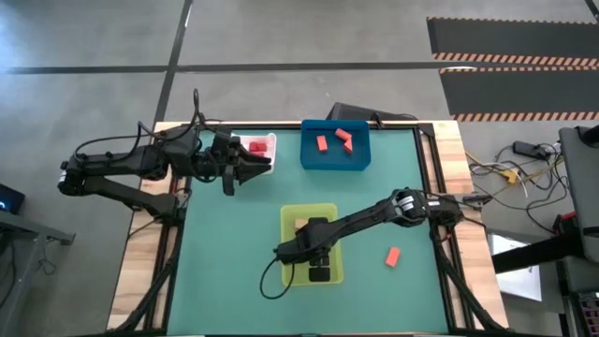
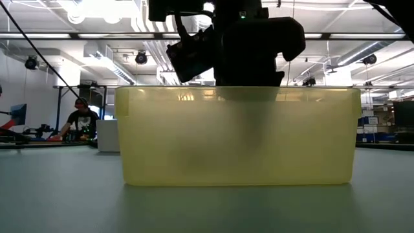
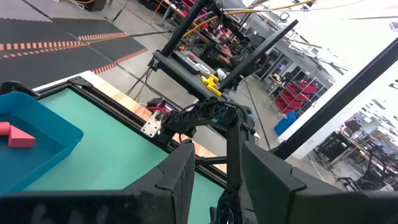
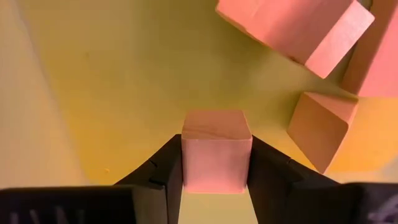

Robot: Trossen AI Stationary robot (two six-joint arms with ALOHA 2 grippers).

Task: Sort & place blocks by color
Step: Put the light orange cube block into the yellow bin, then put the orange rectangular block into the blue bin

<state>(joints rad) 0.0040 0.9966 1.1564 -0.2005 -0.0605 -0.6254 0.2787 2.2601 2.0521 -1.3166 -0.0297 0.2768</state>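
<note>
Right wrist view only: right end effector (image 4: 216, 163) pinches a pale tan cube (image 4: 216, 149) between both fingers, just above the floor of the yellow-green bin (image 4: 112, 81). Three more tan blocks (image 4: 295, 28) lie near it in the same bin, one a wedge (image 4: 320, 127); they are apart from the held cube.

High view: this bin (image 1: 298, 216) sits mid-bench, the right arm reaching across it and hiding most of its inside. One coral block (image 1: 392, 256) lies loose on the green bench (image 1: 234, 243), right of the bin, well apart from it. Blue bin (image 1: 360, 154) at the far edge holds three coral blocks (image 1: 343, 135). White bin (image 1: 270, 140) beside it holds deep red blocks (image 1: 256, 147).

Left end effector (image 1: 264, 163) hovers at the white bin's near edge. Left wrist view shows its fingers (image 3: 180, 174) parted a little, nothing between them, plus the blue bin corner and the bench's far edge.

Low view: only the bin's translucent wall (image 2: 237, 136), with the right arm dark above the rim; contents unreadable. A person sits far behind on the left.

Open bench lies left and front of the yellow-green bin.
</note>
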